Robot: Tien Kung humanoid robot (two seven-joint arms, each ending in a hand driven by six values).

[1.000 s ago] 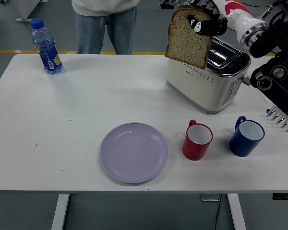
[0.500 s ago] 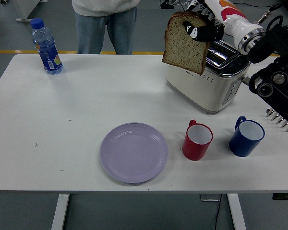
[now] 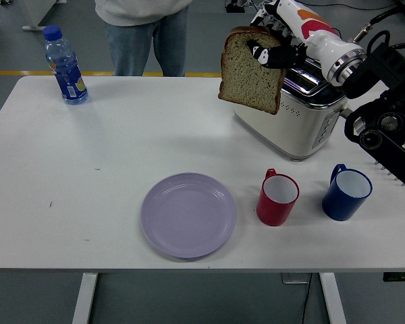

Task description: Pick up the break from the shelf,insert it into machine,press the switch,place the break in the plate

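The slice of bread (image 3: 251,69) is drifting further left, away from the toaster (image 3: 290,115) and out over the white table (image 3: 88,169), as the right hand (image 3: 273,48) is carrying it with black fingers (image 3: 260,50) clamped on its top crust. It is hanging in the air, tilted, well behind the lilac plate (image 3: 188,214), which is lying empty. The red mug (image 3: 277,198) and blue mug (image 3: 346,193) are standing upright beside it, both showing bare white insides.
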